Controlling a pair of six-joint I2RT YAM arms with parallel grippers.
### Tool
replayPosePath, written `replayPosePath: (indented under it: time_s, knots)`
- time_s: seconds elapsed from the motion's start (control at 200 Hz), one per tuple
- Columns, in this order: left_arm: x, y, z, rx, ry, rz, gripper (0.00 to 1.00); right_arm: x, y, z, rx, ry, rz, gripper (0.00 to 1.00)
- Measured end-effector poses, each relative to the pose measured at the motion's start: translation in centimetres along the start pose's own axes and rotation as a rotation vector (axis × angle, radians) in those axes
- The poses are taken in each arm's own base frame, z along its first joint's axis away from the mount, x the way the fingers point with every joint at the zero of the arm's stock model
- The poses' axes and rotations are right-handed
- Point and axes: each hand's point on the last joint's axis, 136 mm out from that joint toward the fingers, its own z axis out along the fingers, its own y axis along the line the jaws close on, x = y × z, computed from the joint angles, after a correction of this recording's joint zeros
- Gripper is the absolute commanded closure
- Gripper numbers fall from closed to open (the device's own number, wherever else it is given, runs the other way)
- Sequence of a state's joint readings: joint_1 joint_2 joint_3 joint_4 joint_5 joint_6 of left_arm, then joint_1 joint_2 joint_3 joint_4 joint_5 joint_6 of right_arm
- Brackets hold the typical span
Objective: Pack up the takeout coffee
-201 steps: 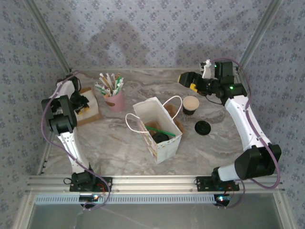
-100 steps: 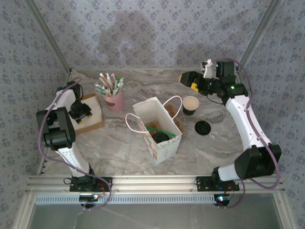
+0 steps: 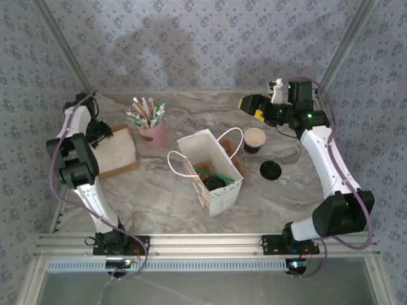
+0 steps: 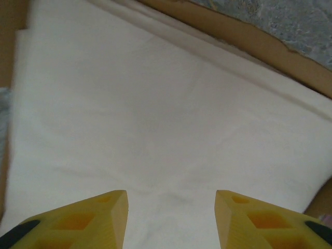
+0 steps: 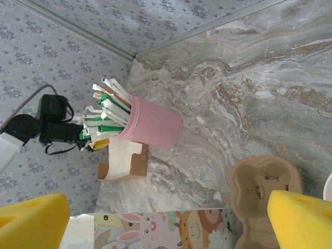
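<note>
**Coffee Seen in the Bag, Both Grippers Empty**

The takeout coffee (image 3: 213, 183) is found inside the white paper bag (image 3: 219, 202), which stands near the middle of the worktop (image 3: 159, 197). Its round black lid is turned up toward the overhead camera, while its wall is hidden by the bag. A green straw (image 3: 206, 171) is laid across the bag's opening, just beyond the lid. A brown pulp carrier (image 5: 264, 192) is seen close against the bag's right side.

Further right, a dark-walled cup (image 3: 254, 140), uncovered and cream inside, is set upright toward the far right of the worktop. A loose black lid (image 3: 271, 169) is laid flat a little nearer than that cup, apart from both cup and bag. A pink cup (image 3: 152, 135) packed with wrapped straws is placed toward the far-left corner, and a brown napkin box (image 3: 121, 159) is set just beside it along the left edge.

The right gripper (image 3: 247, 103) is held above the far right of the worktop, beyond the dark-walled cup. Its yellow fingers are spread wide, and nothing is held between them. The left gripper (image 4: 170, 196) is poised over the napkin box with its yellow fingers partly parted above the white napkins (image 4: 155, 104). Nothing is grasped, and whether the fingertips touch the napkins cannot be told.
</note>
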State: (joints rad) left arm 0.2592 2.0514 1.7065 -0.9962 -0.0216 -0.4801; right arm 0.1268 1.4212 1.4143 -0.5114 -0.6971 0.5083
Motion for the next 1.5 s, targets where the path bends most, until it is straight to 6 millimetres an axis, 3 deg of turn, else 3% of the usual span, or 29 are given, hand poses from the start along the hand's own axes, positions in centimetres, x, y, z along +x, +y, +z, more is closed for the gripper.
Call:
replayPosePath:
  time_s: [0.15, 0.42, 0.735, 0.999, 1.499]
  knots:
    - [1.1, -0.5, 2.1, -0.019, 0.064, 0.020, 0.52, 0.1, 0.1, 0.1, -0.002, 0.005, -0.002, 0.00]
    - [2.0, -1.3, 2.5, -0.008, 0.083, 0.038, 0.52, 0.5, 0.4, 0.6, -0.008, 0.019, -0.005, 0.00]
    - [2.8, -1.0, 4.4, -0.026, 0.127, 0.049, 0.65, 0.2, 1.0, 0.7, -0.016, 0.018, -0.016, 0.00]
    - [2.9, -1.1, 4.4, -0.025, 0.128, 0.060, 0.78, 0.2, 1.1, 0.7, -0.018, 0.022, -0.016, 0.00]
    - [2.9, -1.3, 3.7, -0.022, 0.115, 0.065, 0.81, 0.4, 1.1, 0.8, -0.017, 0.028, -0.014, 0.00]
